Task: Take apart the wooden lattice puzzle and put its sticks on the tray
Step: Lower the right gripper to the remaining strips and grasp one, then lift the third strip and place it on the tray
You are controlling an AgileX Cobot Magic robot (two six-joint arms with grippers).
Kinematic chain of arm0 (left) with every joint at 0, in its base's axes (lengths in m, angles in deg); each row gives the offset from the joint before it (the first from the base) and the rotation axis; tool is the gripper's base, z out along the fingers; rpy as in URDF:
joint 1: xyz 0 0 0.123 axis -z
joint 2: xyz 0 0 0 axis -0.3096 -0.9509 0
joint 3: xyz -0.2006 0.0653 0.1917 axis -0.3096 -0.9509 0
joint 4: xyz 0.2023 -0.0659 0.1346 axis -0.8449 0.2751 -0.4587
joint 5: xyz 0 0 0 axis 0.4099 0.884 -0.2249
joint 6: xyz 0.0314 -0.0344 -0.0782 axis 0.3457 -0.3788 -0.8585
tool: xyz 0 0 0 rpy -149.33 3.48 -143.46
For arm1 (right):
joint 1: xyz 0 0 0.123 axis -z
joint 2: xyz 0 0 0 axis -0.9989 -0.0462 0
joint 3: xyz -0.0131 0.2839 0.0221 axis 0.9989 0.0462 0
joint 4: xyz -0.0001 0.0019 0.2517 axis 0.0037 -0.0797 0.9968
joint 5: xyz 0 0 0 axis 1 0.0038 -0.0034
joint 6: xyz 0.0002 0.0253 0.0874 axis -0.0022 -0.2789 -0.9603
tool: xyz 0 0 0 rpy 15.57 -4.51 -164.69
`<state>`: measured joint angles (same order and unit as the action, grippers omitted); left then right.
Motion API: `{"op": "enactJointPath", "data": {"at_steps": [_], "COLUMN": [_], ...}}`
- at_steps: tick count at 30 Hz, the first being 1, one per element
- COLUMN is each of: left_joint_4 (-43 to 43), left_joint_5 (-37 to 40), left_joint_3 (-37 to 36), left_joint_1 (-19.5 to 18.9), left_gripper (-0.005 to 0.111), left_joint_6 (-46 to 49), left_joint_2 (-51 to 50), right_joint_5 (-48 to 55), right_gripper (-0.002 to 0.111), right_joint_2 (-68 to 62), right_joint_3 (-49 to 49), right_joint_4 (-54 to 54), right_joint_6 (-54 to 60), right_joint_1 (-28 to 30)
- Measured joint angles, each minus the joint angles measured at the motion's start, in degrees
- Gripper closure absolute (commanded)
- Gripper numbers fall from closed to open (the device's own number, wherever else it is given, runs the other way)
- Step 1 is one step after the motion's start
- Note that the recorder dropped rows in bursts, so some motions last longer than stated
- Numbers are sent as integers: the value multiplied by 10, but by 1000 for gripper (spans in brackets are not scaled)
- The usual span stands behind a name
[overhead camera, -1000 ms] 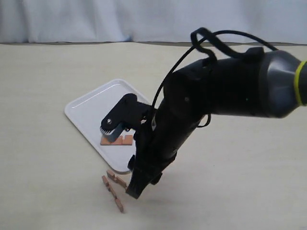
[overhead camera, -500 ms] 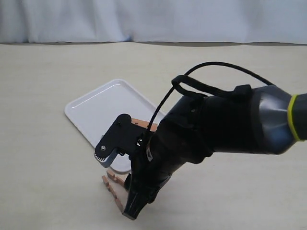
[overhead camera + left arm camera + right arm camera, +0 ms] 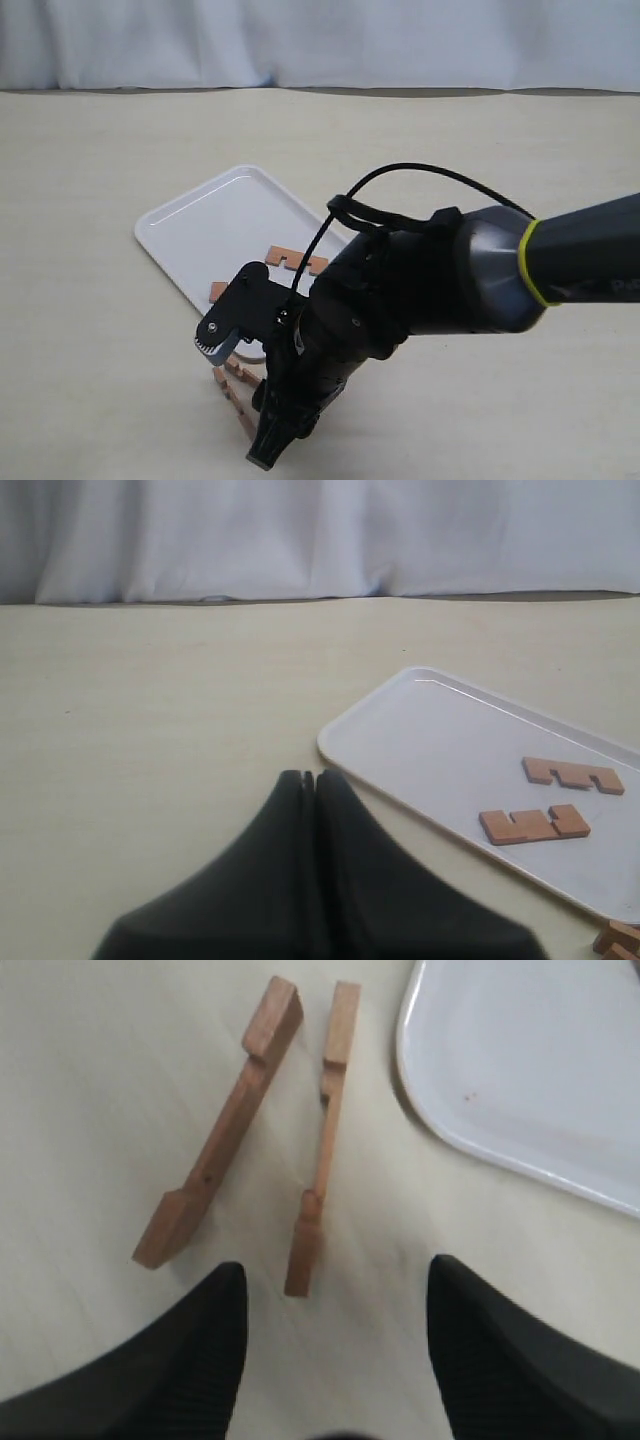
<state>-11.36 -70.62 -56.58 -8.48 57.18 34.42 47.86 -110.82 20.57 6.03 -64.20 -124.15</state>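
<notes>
Over two sticks point(image 3: 222, 1132), right pincer point(image 3: 333, 1272) spread

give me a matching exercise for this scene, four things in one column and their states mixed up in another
1 left gripper
2 right gripper
3 tray
4 table

a open
b white, holds a pair of sticks
c shut
d beige, two loose sticks lie on it

Pairs: 1-c, 2-a, 3-b, 4-d
</notes>
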Motion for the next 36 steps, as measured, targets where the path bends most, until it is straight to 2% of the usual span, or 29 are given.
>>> {"op": "enactJointPath", "data": {"at_steps": [3,4,6,9,18,22,26,29,31,36], "left_joint_4": [0,0,0,0,0,0,0,0,0,0], "left_joint_5": [0,0,0,0,0,0,0,0,0,0], "left_joint_3": [0,0,0,0,0,0,0,0,0,0], "left_joint_1": [0,0,0,0,0,0,0,0,0,0], "left_gripper": [107,107,107,107,107,107,107,107,107,107], "left_joint_6": [0,0,0,0,0,0,0,0,0,0], "left_joint_2": [0,0,0,0,0,0,0,0,0,0], "right_joint_5": [-15,-19,-29,-38,-41,-39,-109,-149,-159,-170], "right_gripper": [58,61,75,104,104,104,104,103,100,79], "right_joint_2": [-7,-9,-10,-10,13,73,69,20,-8,-73], "right_joint_3": [0,0,0,0,0,-24,-85,-114,-127,-163], "right_joint_4": [0,0,0,-4,-28,-106,-126,-126,-126,-126], "right_joint_6": [0,0,0,8,9,-8,-47,-57,-67,-72], "right_joint_1": [0,0,0,0,0,4,46,67,72,77]}}
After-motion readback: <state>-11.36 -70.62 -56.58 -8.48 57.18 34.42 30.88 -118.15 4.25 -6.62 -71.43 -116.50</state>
